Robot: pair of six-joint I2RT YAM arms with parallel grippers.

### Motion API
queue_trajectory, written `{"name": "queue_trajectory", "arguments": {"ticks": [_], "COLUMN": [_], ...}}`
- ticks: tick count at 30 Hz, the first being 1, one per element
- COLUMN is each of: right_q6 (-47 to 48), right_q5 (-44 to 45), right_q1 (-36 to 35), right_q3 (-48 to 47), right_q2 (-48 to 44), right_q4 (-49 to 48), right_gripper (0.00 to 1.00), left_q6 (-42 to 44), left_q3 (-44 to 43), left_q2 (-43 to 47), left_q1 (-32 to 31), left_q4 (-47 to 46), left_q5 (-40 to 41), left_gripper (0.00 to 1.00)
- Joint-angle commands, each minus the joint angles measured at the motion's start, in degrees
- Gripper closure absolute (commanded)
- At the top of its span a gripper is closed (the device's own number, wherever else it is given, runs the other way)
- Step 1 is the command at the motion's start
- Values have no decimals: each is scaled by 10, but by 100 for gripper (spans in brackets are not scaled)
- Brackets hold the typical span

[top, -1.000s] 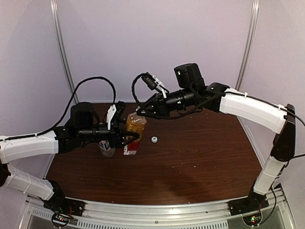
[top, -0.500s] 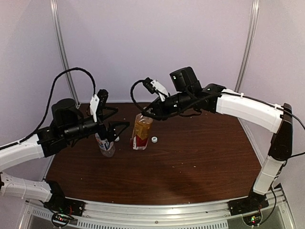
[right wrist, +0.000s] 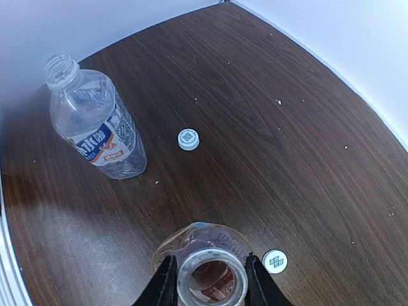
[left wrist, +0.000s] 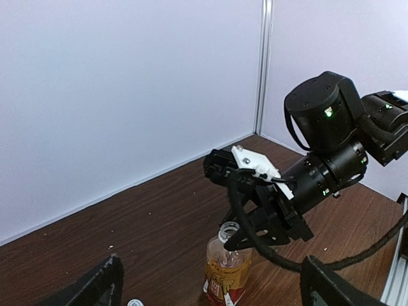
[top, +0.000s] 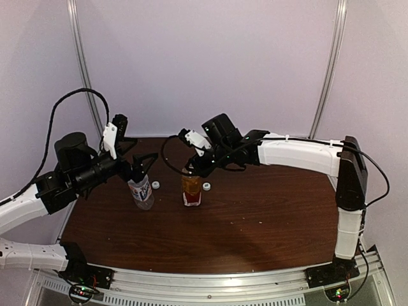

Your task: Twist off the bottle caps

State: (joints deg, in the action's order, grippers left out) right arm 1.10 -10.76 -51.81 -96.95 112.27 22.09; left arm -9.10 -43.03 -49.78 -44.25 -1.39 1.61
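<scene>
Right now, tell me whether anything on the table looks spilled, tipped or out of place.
Nothing stands out. The clear bottle and the amber bottle stand upright, uncapped; one cap lies beside the clear one, the other cap beside the amber. No liquid shows on the table.

One cap [top: 155, 185] lies between the left bottle [top: 141, 192] and right bottle [top: 192, 191], the other cap [top: 206, 187] rightmost.

Soft, even light falls from above, bright enough throughout. The dark table [top: 268, 217] shows a dull sheen (strongest near the clear bottle [right wrist: 95, 121]) and faint shadows. The top view is slightly soft; its side posts [top: 328, 70] lean outward.
</scene>
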Motion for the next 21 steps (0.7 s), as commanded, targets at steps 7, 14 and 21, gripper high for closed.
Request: {"name": "queue_trajectory", "arguments": {"ticks": [7, 14, 21], "right_q6": [27, 27, 22], "right_q5": [70, 70, 65], "right_q1": [-26, -29, -29], "right_q3": [-23, -19, -17], "right_q2": [23, 17, 1], "right_q4": [-7, -2, 2], "right_gripper": [88, 60, 31], "left_q6": [-1, 0, 3], "left_q3": [2, 3, -2], "left_q2": [2, 4, 10], "left_q1": [0, 0, 0], "left_q4": [0, 0, 10], "left_q5": [29, 33, 52], "left_gripper": [2, 2, 2]}}
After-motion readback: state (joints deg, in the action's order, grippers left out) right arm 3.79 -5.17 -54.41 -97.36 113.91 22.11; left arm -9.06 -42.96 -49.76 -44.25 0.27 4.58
